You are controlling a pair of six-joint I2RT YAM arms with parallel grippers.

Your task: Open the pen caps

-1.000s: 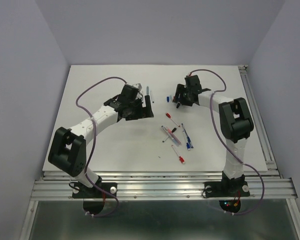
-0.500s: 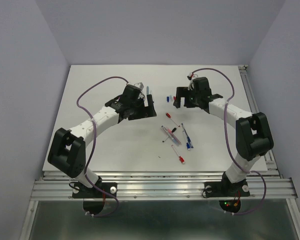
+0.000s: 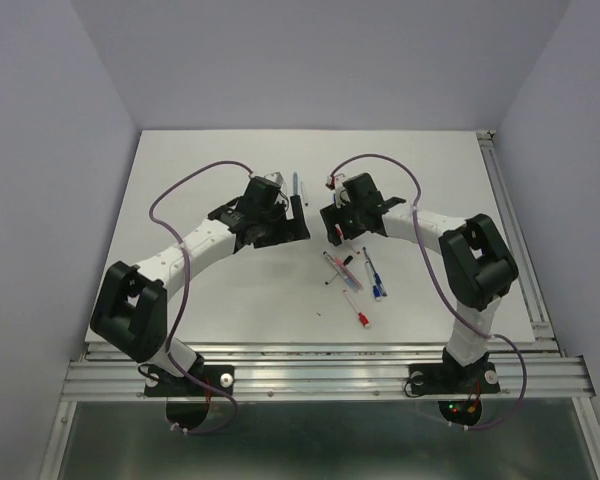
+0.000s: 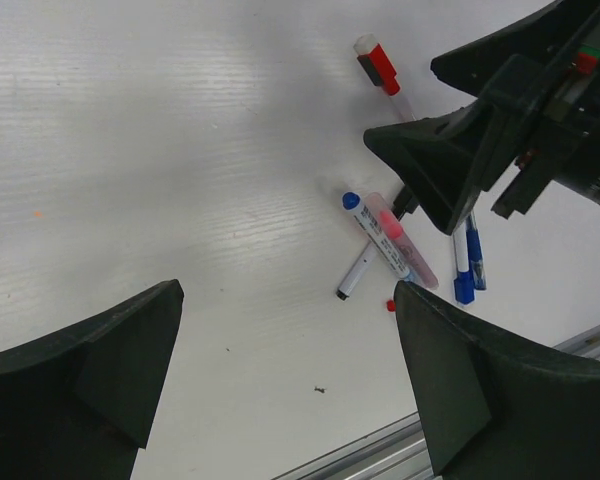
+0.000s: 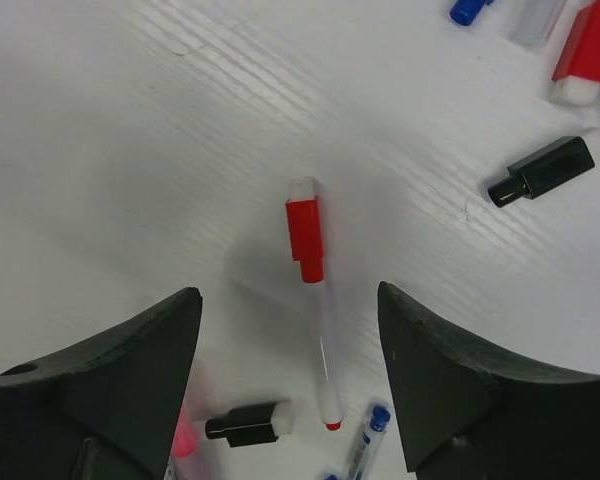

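My right gripper (image 5: 292, 400) is open and empty, hovering over a clear pen with a red cap (image 5: 304, 238) that lies between its fingers on the white table. A loose black cap lies at the right (image 5: 540, 170), and a black cap still on its pen lies near the left finger (image 5: 248, 423). In the top view the right gripper (image 3: 333, 226) is at the back edge of the pen cluster (image 3: 350, 270). My left gripper (image 3: 298, 214) is open and empty, just left of it. The left wrist view shows the left gripper (image 4: 285, 390) above bare table, a tiny red cap (image 4: 390, 304), and another red cap (image 4: 380, 65).
A pink pen (image 4: 395, 240), a white pen with a blue tip (image 4: 358, 255) and blue pens (image 4: 465, 272) lie in a loose heap. A separate pen (image 3: 299, 184) lies behind the left gripper. A red-capped pen (image 3: 361, 318) lies toward the front. The metal rail (image 3: 320, 375) runs along the near edge.
My right arm has swung left and forward from the back right, and its gripper now hangs over the red-capped pen, close to the left gripper. The left arm has barely shifted.
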